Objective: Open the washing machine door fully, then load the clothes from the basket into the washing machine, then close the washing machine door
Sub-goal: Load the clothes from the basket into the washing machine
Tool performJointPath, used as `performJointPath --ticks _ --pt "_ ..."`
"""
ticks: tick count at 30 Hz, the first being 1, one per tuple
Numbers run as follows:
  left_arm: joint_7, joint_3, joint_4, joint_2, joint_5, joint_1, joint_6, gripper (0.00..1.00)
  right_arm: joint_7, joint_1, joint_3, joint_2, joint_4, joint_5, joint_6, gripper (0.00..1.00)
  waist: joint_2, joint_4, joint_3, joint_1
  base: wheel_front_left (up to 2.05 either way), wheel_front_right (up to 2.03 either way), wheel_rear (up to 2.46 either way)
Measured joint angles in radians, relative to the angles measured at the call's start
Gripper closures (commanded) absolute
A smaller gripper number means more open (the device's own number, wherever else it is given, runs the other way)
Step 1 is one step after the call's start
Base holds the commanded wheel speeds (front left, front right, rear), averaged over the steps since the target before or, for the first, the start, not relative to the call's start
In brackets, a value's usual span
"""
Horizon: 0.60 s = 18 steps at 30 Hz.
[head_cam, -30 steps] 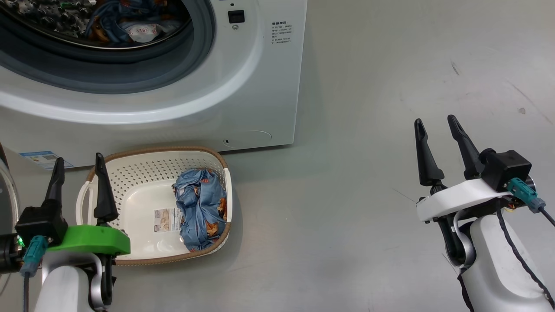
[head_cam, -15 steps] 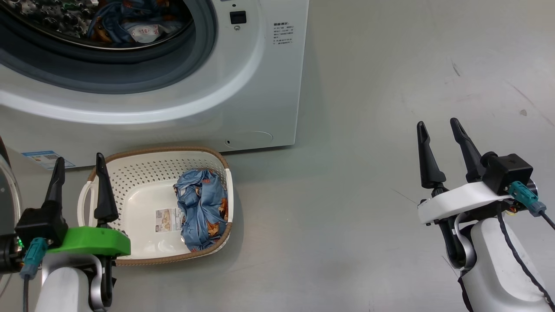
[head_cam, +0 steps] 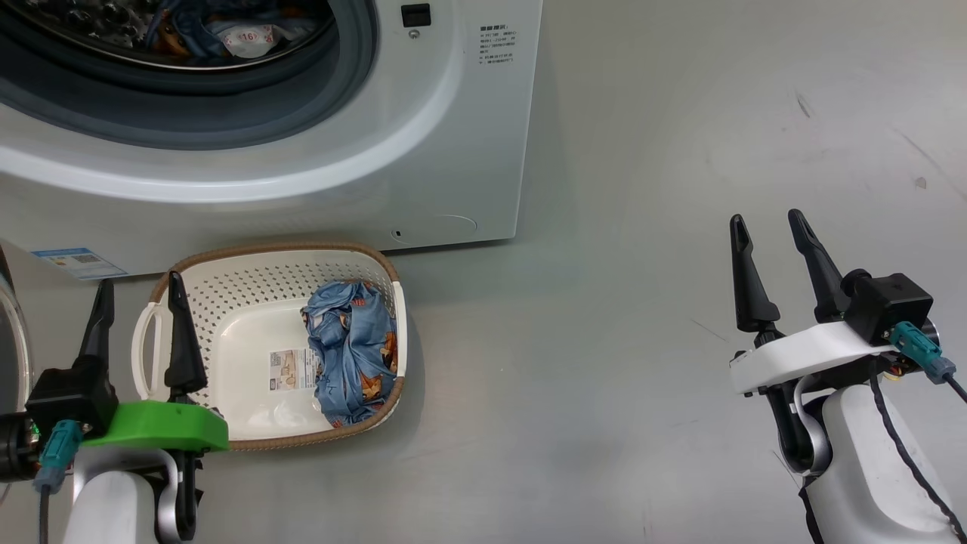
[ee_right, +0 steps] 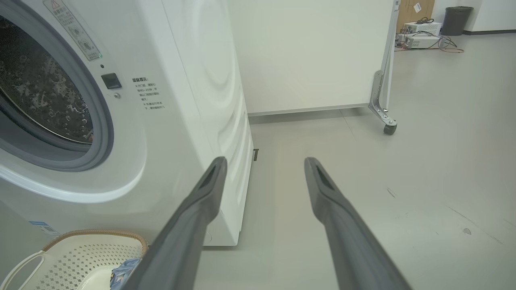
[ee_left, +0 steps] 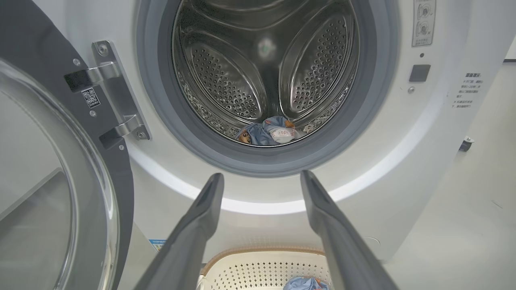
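Left gripper (head_cam: 140,281) and right gripper (head_cam: 765,217) are hanging spread, empty. Clothes (head_cam: 353,355) are lying in the right half of the basket (head_cam: 272,251), just before the washing machine (head_cam: 453,151); washing machine door (ee_left: 48,181) is standing open, left.

A white partition panel (ee_right: 314,52) stands on a pale grey floor (ee_right: 423,169). Its right end is carried by a metal bracket (ee_right: 379,96) with a small caster (ee_right: 389,129) at the foot. Beyond the panel's right edge, a dark waste bin (ee_right: 456,20) sits farthest back, and a cardboard box (ee_right: 415,10) sits close to the panel. Below the box, pale equipment cases (ee_right: 421,34) rest on the floor, with red and black cables (ee_right: 449,48) trailing away from the panel. Well forward of the panel, a dark scuff (ee_right: 467,231) marks the floor.
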State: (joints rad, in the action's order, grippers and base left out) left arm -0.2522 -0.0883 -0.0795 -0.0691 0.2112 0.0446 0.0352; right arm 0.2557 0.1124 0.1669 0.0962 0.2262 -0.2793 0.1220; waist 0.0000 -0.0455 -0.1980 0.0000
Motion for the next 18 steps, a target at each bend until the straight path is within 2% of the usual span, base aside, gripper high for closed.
performJointPath --ticks 12,18 --pt "0.0 0.03 -0.01 0.018 0.003 -0.006 0.014 0.0 0.0 0.001 -0.008 -0.002 -0.022 0.001 0.0 0.0 0.0 0.009 -0.1 0.0 0.0 0.0 0.0" --pt "0.0 0.037 -0.012 0.019 0.019 -0.069 0.019 0.0 0.0 0.006 -0.019 -0.001 -0.038 0.01 0.0 0.0 0.0 0.013 -0.167 0.0 0.0 0.0 0.0"
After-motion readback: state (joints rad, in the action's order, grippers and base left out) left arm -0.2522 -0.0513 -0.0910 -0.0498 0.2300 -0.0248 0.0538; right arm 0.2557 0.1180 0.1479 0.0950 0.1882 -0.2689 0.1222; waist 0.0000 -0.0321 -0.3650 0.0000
